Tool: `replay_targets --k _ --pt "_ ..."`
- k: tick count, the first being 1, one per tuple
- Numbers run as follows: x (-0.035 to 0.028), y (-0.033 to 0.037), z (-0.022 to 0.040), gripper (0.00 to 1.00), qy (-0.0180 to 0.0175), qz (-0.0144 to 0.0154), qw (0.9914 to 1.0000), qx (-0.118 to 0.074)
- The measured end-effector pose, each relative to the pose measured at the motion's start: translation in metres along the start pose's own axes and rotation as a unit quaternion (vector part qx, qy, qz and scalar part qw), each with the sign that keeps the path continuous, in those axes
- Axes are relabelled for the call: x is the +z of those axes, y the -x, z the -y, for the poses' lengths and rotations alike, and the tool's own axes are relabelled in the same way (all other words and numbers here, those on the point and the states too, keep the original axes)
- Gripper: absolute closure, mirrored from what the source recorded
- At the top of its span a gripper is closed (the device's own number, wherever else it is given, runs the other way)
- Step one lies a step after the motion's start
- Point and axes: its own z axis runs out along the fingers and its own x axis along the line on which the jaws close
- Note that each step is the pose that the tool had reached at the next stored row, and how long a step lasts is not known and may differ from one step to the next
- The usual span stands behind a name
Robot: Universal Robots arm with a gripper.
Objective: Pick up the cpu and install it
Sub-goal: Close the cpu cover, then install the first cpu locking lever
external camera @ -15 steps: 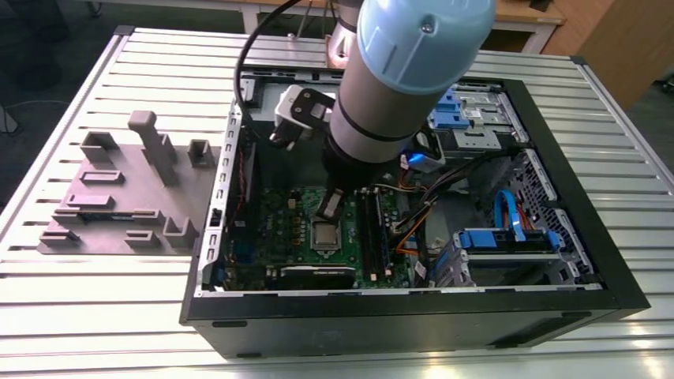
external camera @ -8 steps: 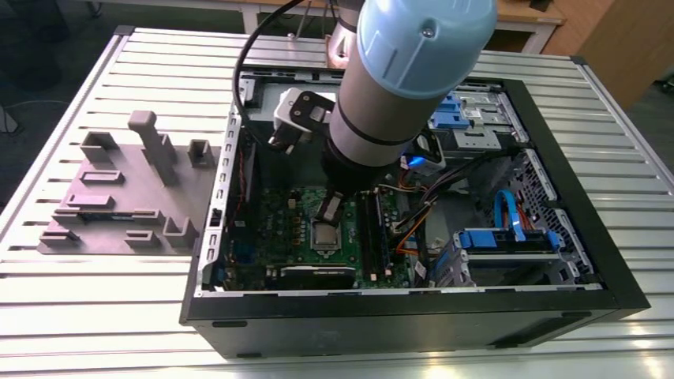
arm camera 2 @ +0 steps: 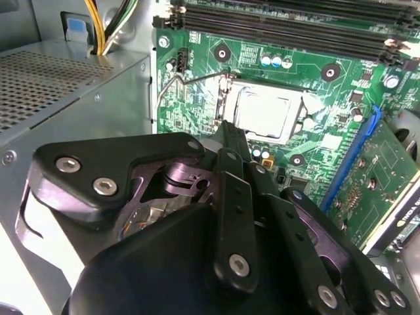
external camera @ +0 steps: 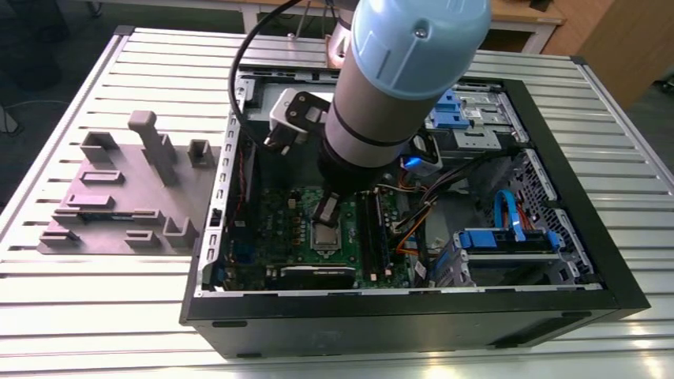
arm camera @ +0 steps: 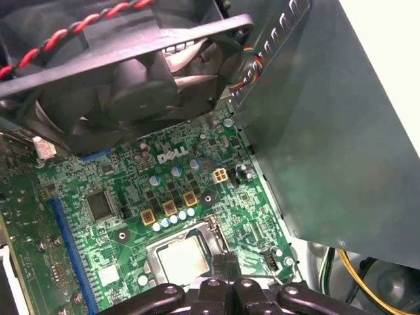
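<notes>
The cpu is a small silvery square lying flat in the socket of the green motherboard, inside the open computer case. It shows in both wrist views, cpu and cpu, framed by the socket's metal bracket. My gripper hangs straight above it. Its black fingers come together in a narrow tip, gripper and gripper, at the cpu's edge, with nothing held between them. Whether the tip touches the chip I cannot tell.
A thin socket lever stands beside the socket. Long black memory sticks run along one side, a black fan and a grey metal box stand close by. A grey fixture plate lies on the slatted table at the exterior view's left.
</notes>
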Motion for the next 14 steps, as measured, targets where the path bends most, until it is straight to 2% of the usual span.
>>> replay_targets --k 14 --pt "-0.0001 -0.0024 -0.0017 0.9 0.0 0.0 1.0 0.0"
